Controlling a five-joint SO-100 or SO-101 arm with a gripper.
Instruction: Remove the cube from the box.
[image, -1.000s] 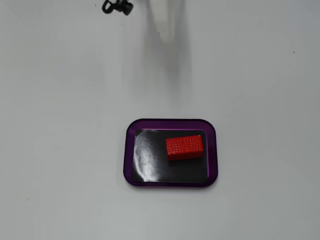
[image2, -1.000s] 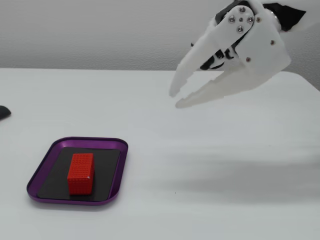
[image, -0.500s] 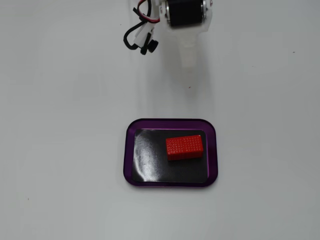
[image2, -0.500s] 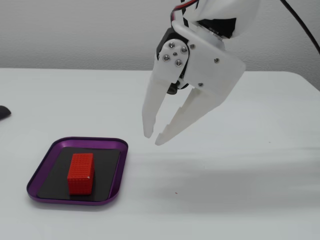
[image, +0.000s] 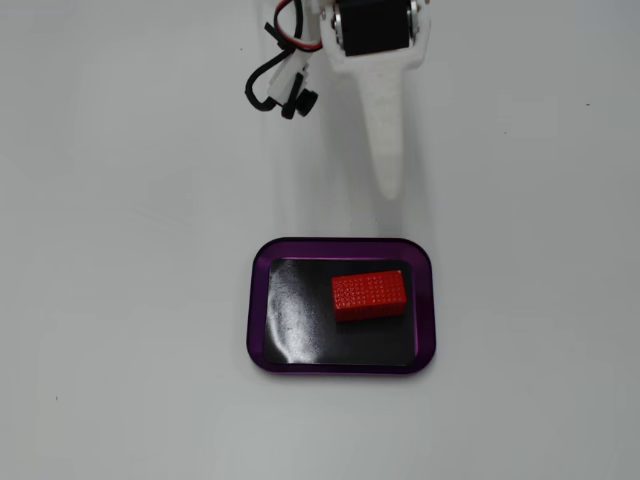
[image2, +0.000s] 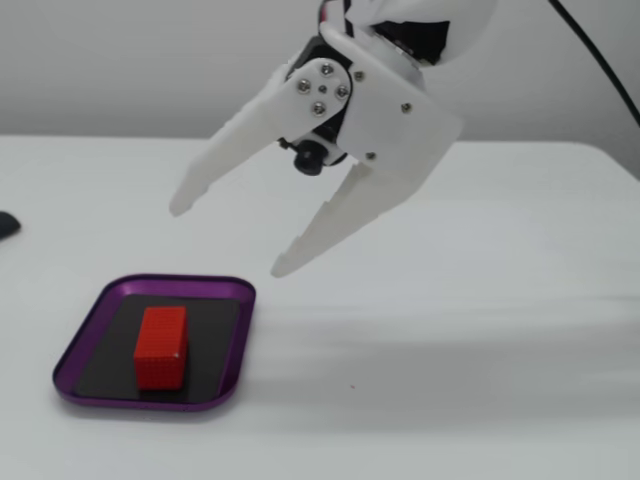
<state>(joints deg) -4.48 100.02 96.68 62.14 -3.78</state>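
Cube (image: 369, 294) is lying flat on the glossy black floor of the box (image: 258, 300), its long side running left to right in a fixed view from above. It is sitting toward the right and upper part of the floor in that view, close to the right purple rim but not touching it, with bare black floor lying open to its left and below it. In a fixed view from the side the cube (image2: 161, 346) is resting lengthwise away from the camera, roughly midway between the rims of the box (image2: 232, 370).

Around the box the white table (image: 120, 300) is lying bare on every side, so room is open beyond every rim.

Above and beyond the box, the fingers (image2: 226, 237) are hanging in the air, spread wide apart and holding nothing. In the side view both tips are pointing down and to the left, well above the table and apart from the cube; one finger (image2: 335, 217) is ending just past the box's right corner. From above, one white finger (image: 385, 130) is pointing toward the box's upper rim, stopping short of it.
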